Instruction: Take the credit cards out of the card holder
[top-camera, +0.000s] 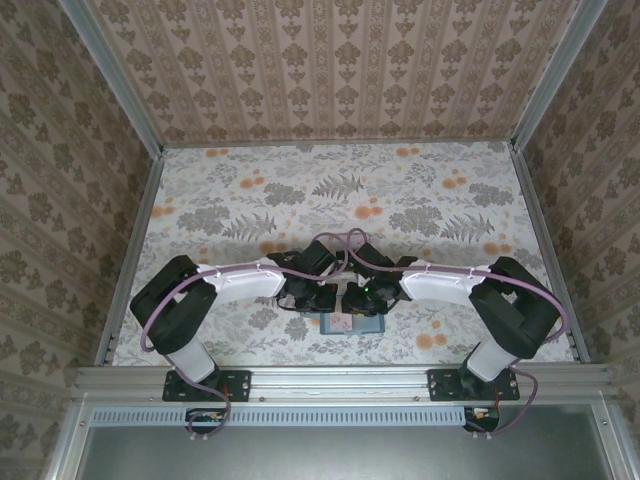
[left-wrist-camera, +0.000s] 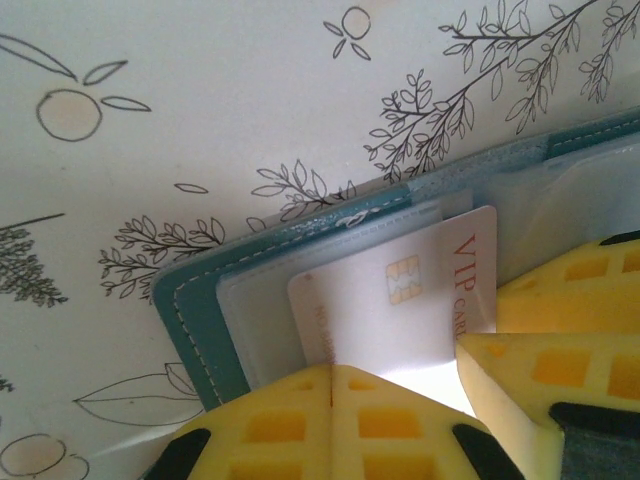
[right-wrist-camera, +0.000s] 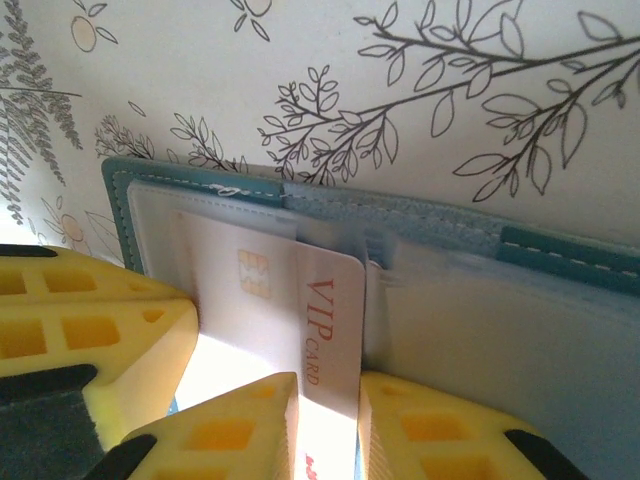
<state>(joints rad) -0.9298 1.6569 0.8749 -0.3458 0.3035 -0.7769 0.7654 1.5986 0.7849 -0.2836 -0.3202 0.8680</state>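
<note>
The teal card holder (top-camera: 352, 325) lies open on the floral table, close to the front edge, with both grippers over it. A pale credit card (left-wrist-camera: 400, 310) marked VIP sticks partway out of the clear pocket on one panel of the card holder (left-wrist-camera: 200, 320). My left gripper (left-wrist-camera: 331, 372) is shut, its yellow tips pressed together at the card's near edge. My right gripper (right-wrist-camera: 328, 400) is open by a narrow gap. The printed end of the credit card (right-wrist-camera: 250, 300) shows between its tips. The card holder's (right-wrist-camera: 120, 210) other panel runs off to the right.
Patterned walls close the table on three sides. A metal rail (top-camera: 340, 378) runs along the front, under the arm bases. The two wrists (top-camera: 340, 290) sit almost touching above the holder. Open tabletop (top-camera: 340, 200) stretches away toward the back wall.
</note>
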